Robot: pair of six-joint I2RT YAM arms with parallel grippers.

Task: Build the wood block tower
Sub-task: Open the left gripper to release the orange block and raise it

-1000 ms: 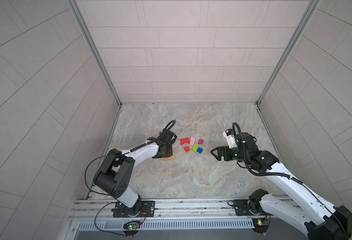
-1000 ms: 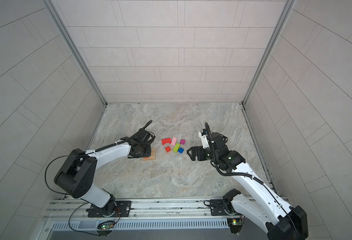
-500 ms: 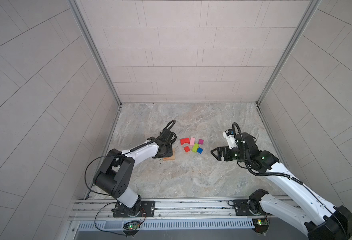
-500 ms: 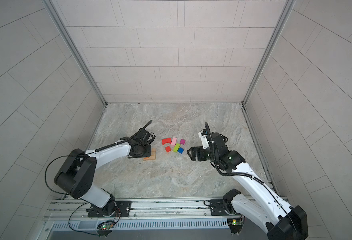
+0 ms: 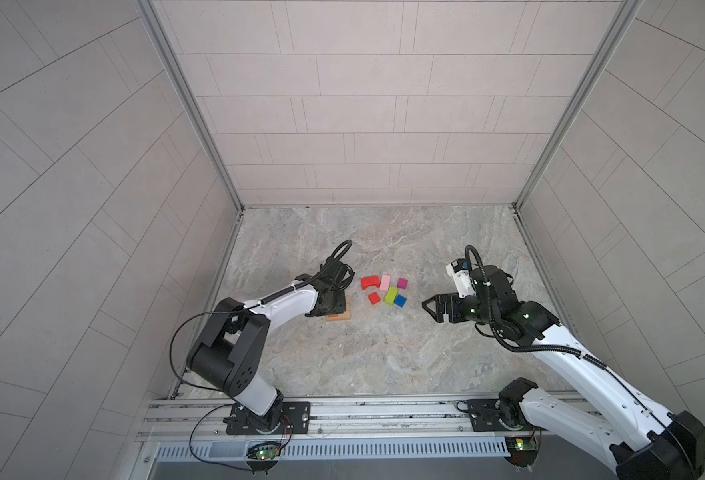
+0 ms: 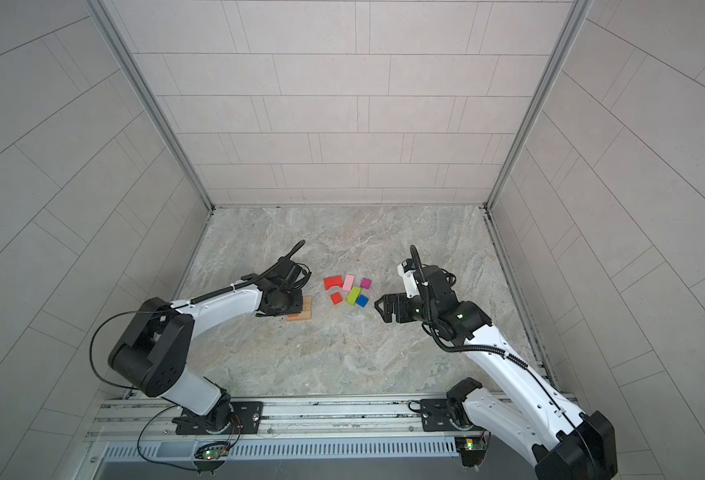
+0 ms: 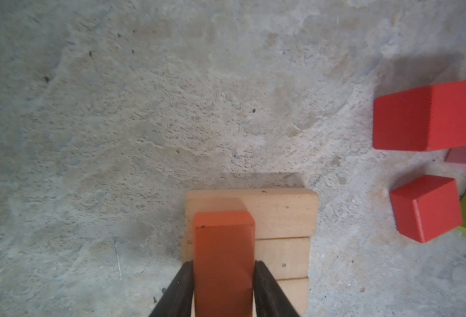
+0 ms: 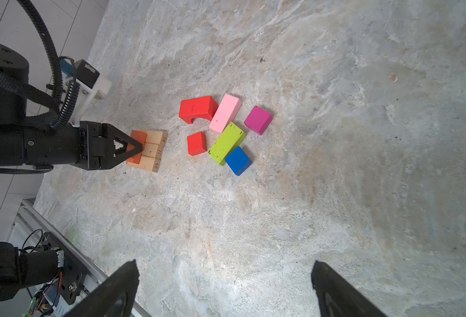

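Note:
Three tan bars (image 7: 281, 219) lie side by side on the floor, in both top views too (image 5: 345, 311) (image 6: 307, 311). My left gripper (image 7: 223, 264) is shut on an orange oblong (image 7: 223, 247), which lies crosswise over the bars' end nearest that arm (image 8: 137, 140). Whether the oblong rests on the bars I cannot tell. To the right, apart from the bars, sit the loose wood blocks: red arch (image 8: 197, 109), pink oblong (image 8: 225, 113), magenta cube (image 8: 257, 120), red cube (image 8: 196, 143), lime oblong (image 8: 227, 143) and blue cube (image 8: 238, 160). My right gripper (image 8: 223, 270) (image 5: 429, 305) hovers open and empty, right of the cluster.
Tiled walls close in the marble floor on three sides. A metal rail (image 5: 342, 415) with both arm bases runs along the front edge. The left arm (image 5: 276, 307) lies low over the floor beside the tan bars.

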